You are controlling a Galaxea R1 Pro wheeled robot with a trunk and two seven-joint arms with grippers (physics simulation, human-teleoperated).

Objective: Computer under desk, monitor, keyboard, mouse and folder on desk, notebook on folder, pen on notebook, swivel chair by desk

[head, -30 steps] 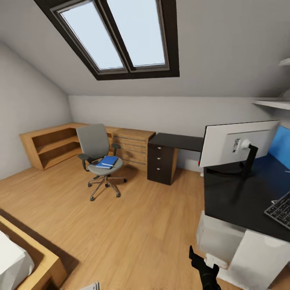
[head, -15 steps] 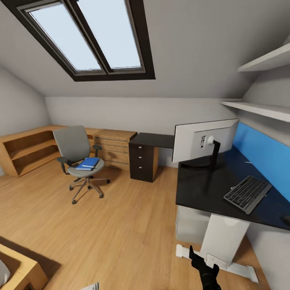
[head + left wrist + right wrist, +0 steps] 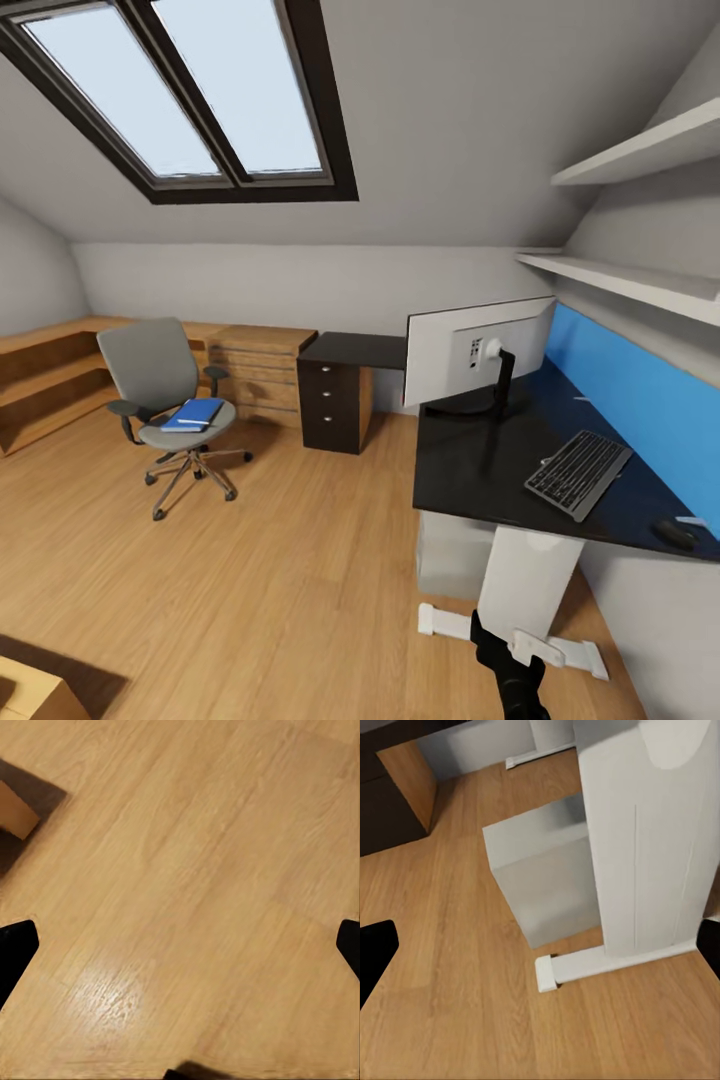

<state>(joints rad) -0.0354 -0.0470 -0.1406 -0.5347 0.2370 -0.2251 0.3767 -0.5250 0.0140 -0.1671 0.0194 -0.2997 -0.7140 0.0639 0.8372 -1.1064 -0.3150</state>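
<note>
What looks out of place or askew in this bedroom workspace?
The blue folder lies on the chair seat, a thin white item across it, and the chair stands well away from the desk. The keyboard sits at an angle on the desk. The monitor shows its pale back. Nothing looks spilled or broken.

Open wooden floor point(image 3: 300, 560) between swivel chair point(image 3: 165, 400) and desk point(image 3: 480, 470).
</note>
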